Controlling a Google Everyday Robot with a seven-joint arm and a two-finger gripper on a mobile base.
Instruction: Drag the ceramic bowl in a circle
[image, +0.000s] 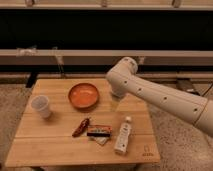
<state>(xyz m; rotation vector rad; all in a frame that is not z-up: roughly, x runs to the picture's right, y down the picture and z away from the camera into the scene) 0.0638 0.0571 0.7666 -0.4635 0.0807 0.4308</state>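
Worktop (60, 145): a wooden surface is seen filling the lower centre of the frame; everything listed below is carried on it.
Arm (160, 97): a white arm is extended in from the right edge, and its bent joint is held above the upper right part of the worktop.
Ceramic bowl (83, 96): it is set upright at upper centre, just left of the arm's end. It is apart from all the other items and appears untouched.
Bottle (123, 136): it is laid flat at lower right, with its cap towards the back of the worktop.
Cup (41, 106): it is stood at the left, well apart from the bowl.
Packet (99, 132): it is placed at lower centre, beside a small red item (81, 127).
Gripper (116, 100): it is hung below the arm's joint, just right of the bowl. Whether it is spread or closed cannot be told.
Step in hand: the arm is being held still above the worktop.
Method: the near rim should be engaged firmly, the bowl kept flat on the worktop, and a tight circle traced so that the items below are not struck.
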